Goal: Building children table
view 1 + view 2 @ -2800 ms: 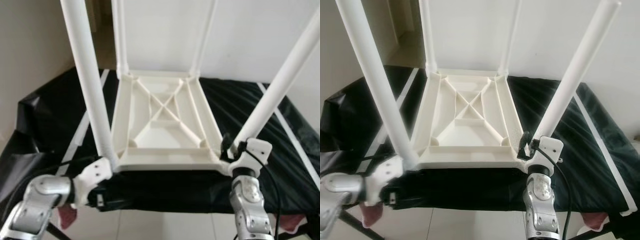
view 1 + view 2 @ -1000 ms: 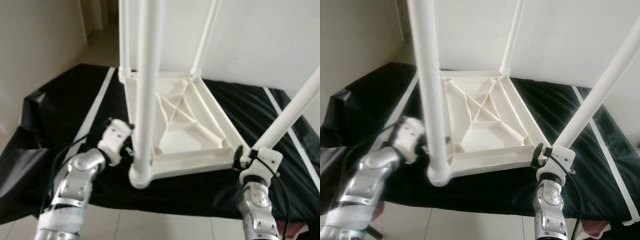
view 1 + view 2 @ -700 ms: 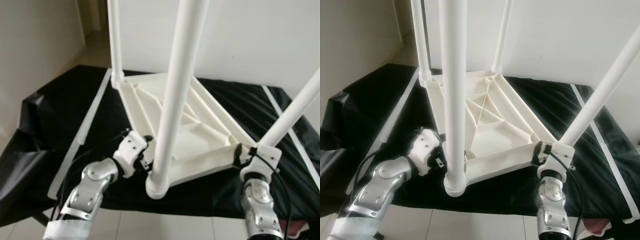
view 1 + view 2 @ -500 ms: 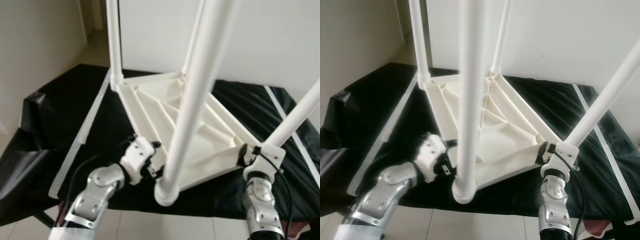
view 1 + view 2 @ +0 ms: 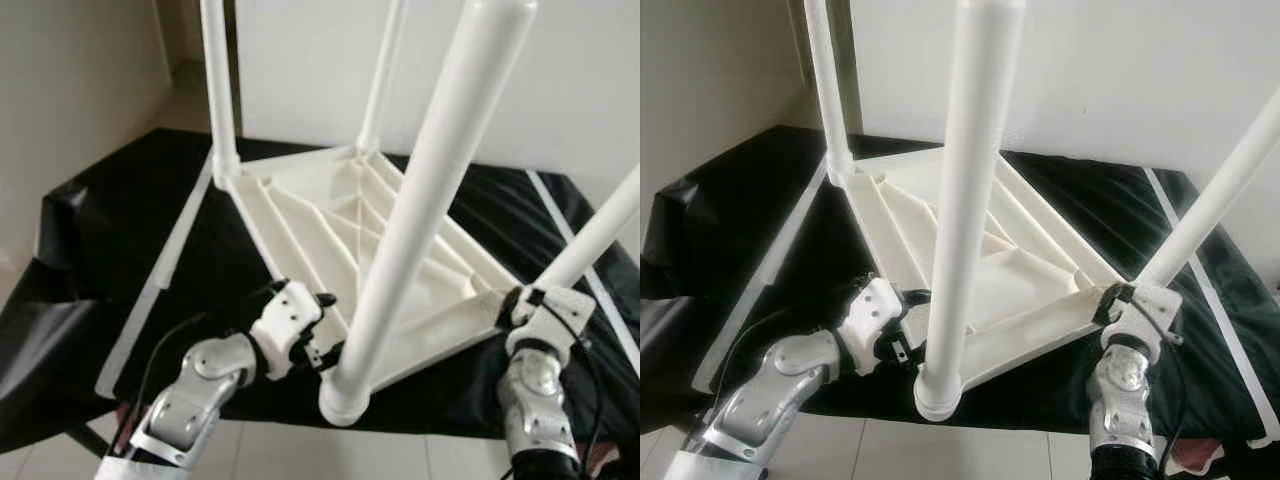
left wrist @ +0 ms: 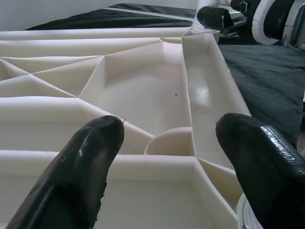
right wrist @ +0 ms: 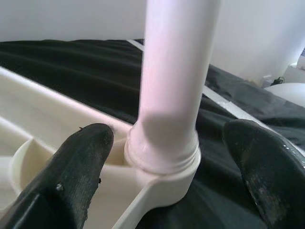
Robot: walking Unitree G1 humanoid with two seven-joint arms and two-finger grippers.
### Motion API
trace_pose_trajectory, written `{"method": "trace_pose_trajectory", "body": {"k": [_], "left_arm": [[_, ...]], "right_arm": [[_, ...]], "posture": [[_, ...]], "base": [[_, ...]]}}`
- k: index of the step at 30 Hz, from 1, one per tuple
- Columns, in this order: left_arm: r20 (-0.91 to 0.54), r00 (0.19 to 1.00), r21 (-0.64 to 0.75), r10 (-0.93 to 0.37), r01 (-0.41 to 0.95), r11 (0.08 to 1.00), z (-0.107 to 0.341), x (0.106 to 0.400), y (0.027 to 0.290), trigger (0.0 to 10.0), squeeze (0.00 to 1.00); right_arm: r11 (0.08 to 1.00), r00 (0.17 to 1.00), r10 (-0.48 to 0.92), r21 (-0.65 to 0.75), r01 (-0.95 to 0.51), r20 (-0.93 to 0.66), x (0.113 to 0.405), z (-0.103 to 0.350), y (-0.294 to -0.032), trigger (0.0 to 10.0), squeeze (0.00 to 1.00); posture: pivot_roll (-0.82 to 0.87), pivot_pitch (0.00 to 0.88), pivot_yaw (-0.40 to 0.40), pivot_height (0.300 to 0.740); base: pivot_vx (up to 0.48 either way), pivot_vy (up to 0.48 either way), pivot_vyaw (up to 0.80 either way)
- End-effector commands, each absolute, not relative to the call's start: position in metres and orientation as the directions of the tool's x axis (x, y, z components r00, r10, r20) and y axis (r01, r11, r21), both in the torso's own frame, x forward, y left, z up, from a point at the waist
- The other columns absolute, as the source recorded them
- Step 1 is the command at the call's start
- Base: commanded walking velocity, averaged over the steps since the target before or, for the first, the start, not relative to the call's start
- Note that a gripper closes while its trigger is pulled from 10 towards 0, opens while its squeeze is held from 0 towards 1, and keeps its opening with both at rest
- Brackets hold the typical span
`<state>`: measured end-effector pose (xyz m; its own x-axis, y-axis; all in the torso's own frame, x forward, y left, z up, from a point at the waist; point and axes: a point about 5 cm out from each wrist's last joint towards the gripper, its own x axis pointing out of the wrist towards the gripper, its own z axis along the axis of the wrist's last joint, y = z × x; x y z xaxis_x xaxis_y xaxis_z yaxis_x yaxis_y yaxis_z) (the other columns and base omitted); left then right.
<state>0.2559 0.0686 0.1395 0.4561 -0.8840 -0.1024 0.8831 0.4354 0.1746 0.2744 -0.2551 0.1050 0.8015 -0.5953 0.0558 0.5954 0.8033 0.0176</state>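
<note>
Turning the upturned children's table (image 5: pixel 330 230) on the black-covered worktop (image 5: pixel 110 240) is the step in hand, judged from its skewed lie; all places below are given from the table.

- Near corner, overhanging the worktop's near edge: socket with the nearest leg (image 5: pixel 965 200) seated in it, leg leaning up toward the camera.
- Left hand (image 5: pixel 318 325): at the table's near-left rim, just beside that nearest leg. Fingers (image 6: pixel 86 157) stand apart in the left wrist view, straddling the ribbed underside without clamping it.
- Right hand (image 5: pixel 1110 298): at the table's near-right corner, where the right leg (image 5: pixel 1215 190) meets its socket. Fingers (image 7: pixel 81 157) stand apart either side of the leg's collar, not pressing it.
- Far side: two more legs stand upright at the rear corners, the left rear leg (image 5: pixel 218 90) plainly seated.
- Left of the table: a long white strip (image 5: pixel 150 300) lies on the black cover, apart from the table.

Handling note, as judgement: close both hands on rim and collar before any lift; keep the overhanging corner supported, since the tall legs make the piece top-heavy; move both hands together, slowly, so no leg is levered out of its socket.
</note>
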Motion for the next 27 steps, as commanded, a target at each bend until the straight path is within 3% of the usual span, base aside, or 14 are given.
{"method": "trace_pose_trajectory", "body": {"k": [1,4,12,16,27], "left_arm": [[-0.099,0.320,0.178,-0.942,0.937,0.300,0.145,0.248,0.059,10.0,0.00],[-0.101,0.345,0.199,-0.933,0.926,0.321,0.147,0.254,0.061,10.0,0.00],[-0.108,0.355,0.211,-0.929,0.921,0.328,0.148,0.259,0.063,10.0,0.00],[-0.105,0.344,0.220,-0.933,0.923,0.316,0.150,0.261,0.057,10.0,0.00],[-0.098,0.326,0.229,-0.940,0.927,0.297,0.152,0.262,0.053,10.0,0.00]], "right_arm": [[0.800,0.799,-0.599,0.009,0.599,0.045,0.268,0.099,-0.251,10.0,0.00],[0.761,0.762,-0.648,0.037,0.648,-0.006,0.245,0.081,-0.242,10.0,0.00],[0.693,0.690,-0.721,0.064,0.718,0.064,0.233,0.088,-0.251,10.0,0.00],[0.547,0.543,-0.836,0.047,0.835,0.085,0.222,0.094,-0.280,10.0,0.00],[0.519,0.509,-0.851,0.068,0.852,0.127,0.234,0.111,-0.309,10.0,0.00]], "posture": [[0.03,0.000,-0.075,0.740],[0.03,0.000,-0.073,0.740],[0.01,0.000,-0.061,0.740],[0.00,0.000,-0.048,0.740],[0.00,0.000,-0.043,0.740]], "base": [[0.000,0.000,0.00],[0.000,0.000,0.00],[0.000,0.000,0.00],[0.000,0.000,0.00],[0.000,0.000,0.00]]}}
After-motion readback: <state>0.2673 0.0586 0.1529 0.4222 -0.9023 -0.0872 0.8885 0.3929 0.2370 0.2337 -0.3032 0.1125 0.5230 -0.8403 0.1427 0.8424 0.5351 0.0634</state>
